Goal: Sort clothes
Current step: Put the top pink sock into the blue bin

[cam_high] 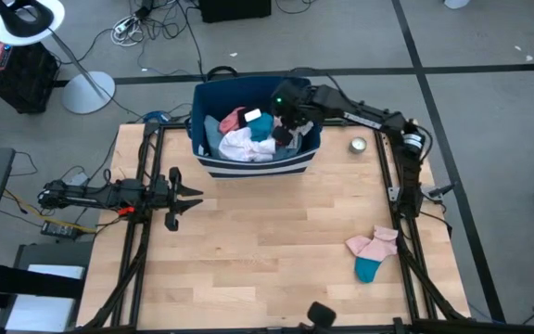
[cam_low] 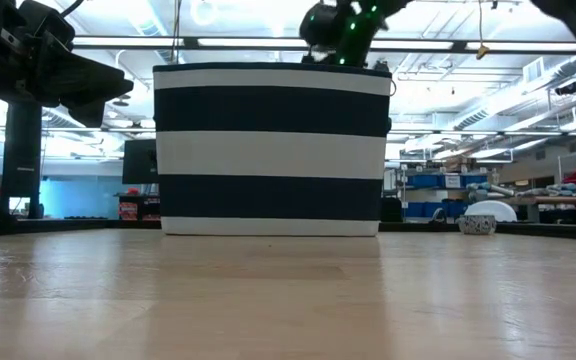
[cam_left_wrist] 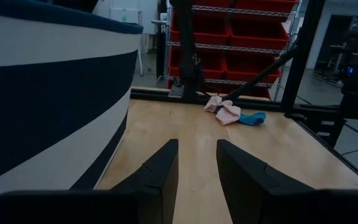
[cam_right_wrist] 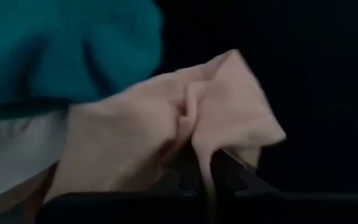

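The navy bin with white stripes [cam_high: 248, 167] stands at the table's far middle and holds a heap of clothes: a white piece [cam_high: 248, 144], a coral-pink piece [cam_high: 233, 119] and a teal piece [cam_high: 262, 128]. My right gripper [cam_high: 286, 130] reaches down into the bin's right side and is shut on a pale pink cloth [cam_right_wrist: 166, 124], with the teal piece [cam_right_wrist: 55, 50] just beyond it. Pink socks [cam_high: 371, 243] and a teal sock [cam_high: 369, 269] lie flat on the table's near right. My left gripper [cam_high: 188, 195] is open and empty, left of the bin's near corner. My right gripper pinches a fold of the pale pink cloth [cam_right_wrist: 202, 146] between its two fingers, coming from above into the bin. The cloth bunches into creases at the fingers and spreads away from them over the heap. One layer or several, I cannot tell.
A small round metal tin [cam_high: 358, 144] stands right of the bin. The bin's striped wall [cam_left_wrist: 42, 106] is close beside my left gripper [cam_left_wrist: 197, 171]. Bare wood lies between the bin and the socks [cam_left_wrist: 229, 113]. Black frame rails run along both table sides.
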Controlling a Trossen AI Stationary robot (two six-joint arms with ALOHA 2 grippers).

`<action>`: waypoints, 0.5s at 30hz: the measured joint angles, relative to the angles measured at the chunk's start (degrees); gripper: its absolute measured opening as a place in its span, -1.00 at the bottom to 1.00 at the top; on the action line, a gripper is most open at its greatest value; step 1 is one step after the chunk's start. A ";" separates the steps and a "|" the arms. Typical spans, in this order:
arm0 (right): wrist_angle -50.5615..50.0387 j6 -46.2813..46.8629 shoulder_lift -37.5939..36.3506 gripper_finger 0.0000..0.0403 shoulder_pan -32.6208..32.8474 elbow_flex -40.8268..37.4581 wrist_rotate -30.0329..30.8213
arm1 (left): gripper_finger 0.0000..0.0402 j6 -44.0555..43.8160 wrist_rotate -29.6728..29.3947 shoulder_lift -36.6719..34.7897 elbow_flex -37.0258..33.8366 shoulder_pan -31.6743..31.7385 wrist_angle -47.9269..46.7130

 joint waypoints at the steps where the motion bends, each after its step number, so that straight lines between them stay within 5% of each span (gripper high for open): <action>1: 0.04 -0.68 0.87 -0.98 -0.09 0.00 -0.14 | -0.43 -0.02 0.00 0.00 0.00 0.00 -0.02; 15: -3.12 -4.17 10.83 -0.97 -0.96 0.11 -5.99 | -0.43 -0.02 0.00 0.02 -0.01 0.00 -0.01</action>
